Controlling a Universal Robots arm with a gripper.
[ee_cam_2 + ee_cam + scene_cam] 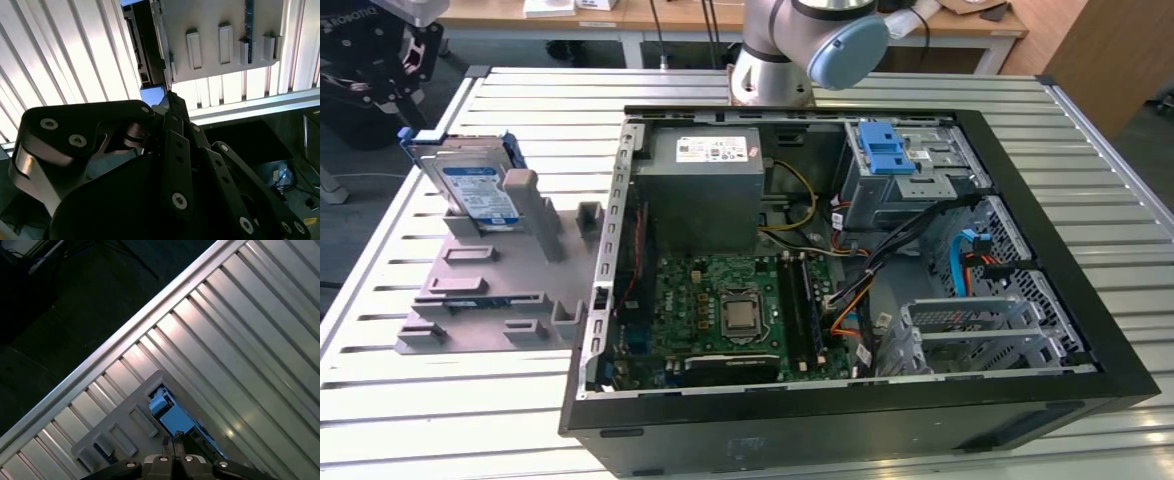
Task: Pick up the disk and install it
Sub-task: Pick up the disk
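Note:
The disk point(474, 190) stands on edge in a grey plastic holder point(494, 280) on the slatted table, at the exterior view's left. It is silver with a white-and-blue label and a blue frame. My black gripper point(400, 100) hangs above and behind the disk, apart from it. In the first wrist view the blue top of the disk point(174, 419) lies just beyond my fingertips, which sit pressed together on nothing point(174, 444). In the second wrist view the gripper point(169, 96) tapers to a closed point below the holder point(225, 50).
An open black computer case point(854, 405) lies on the table at the exterior view's right. Inside it are a green motherboard point(734, 305), a grey power supply point(707, 165) and a metal drive bay with a blue latch point(887, 150). The arm's base point(774, 60) stands behind the case.

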